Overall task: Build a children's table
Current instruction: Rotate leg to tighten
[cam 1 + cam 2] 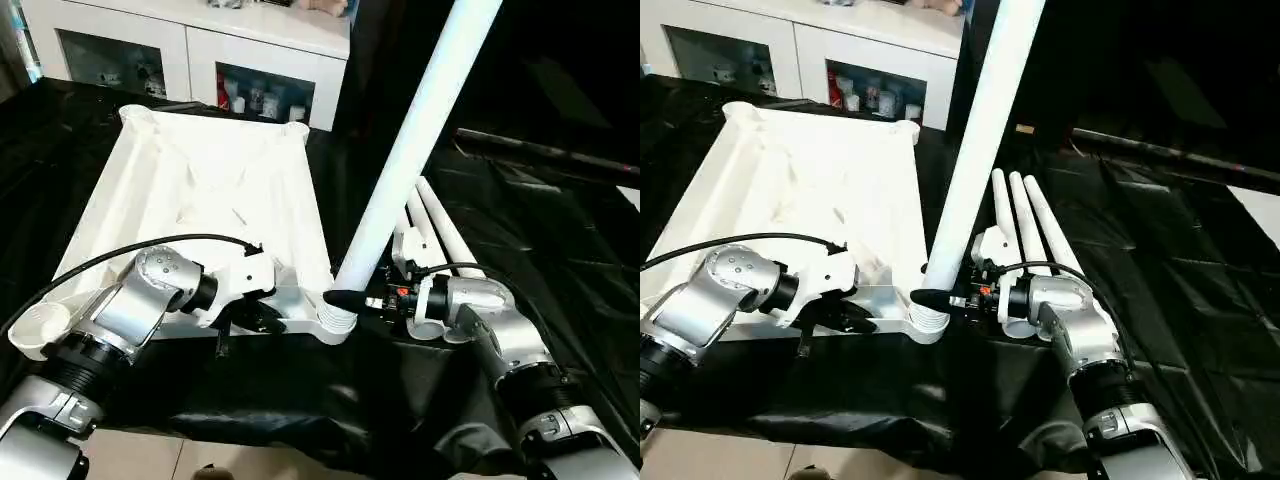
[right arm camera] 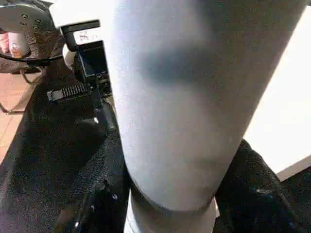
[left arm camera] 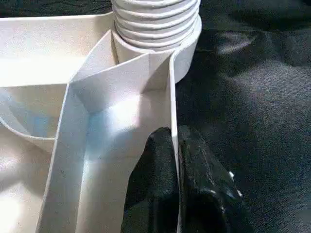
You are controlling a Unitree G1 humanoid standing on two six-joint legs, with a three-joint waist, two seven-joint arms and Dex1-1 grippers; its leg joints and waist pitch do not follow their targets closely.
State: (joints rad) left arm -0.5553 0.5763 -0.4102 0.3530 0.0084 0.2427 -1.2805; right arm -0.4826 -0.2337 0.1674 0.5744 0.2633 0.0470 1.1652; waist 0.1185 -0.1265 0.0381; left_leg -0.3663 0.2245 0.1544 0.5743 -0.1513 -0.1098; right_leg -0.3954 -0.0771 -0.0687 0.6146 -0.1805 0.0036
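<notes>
Tabletop [image 1: 200,190] lies upside down, ribbed underside up, across left & centre of the head view on a black-draped surface [image 1: 560,230], so its corner sockets face up for the legs. Lower left: an empty corner socket [image 1: 35,328] near the left forearm. Left claw [image 3: 177,160] is clamped shut on the tabletop's near rim wall, one finger each side of it in the left wrist view; prob. there to pin the top so it can't slide or turn while the leg goes in.

Centre: upright leg [image 1: 410,150] slants up to the top edge of frame, its ribbed end sitting in the near right socket [image 1: 338,322]. Right claw [image 1: 345,298] grips it low down, just above the socket, fingers closed around the tube; a low hold likely gives best control for seating it.

Right of centre: spare legs [image 1: 1025,225] lie side by side on the cloth, just behind the right claw, within reach. Upper left: white glass-door cabinet [image 1: 200,50] at the back.
</notes>
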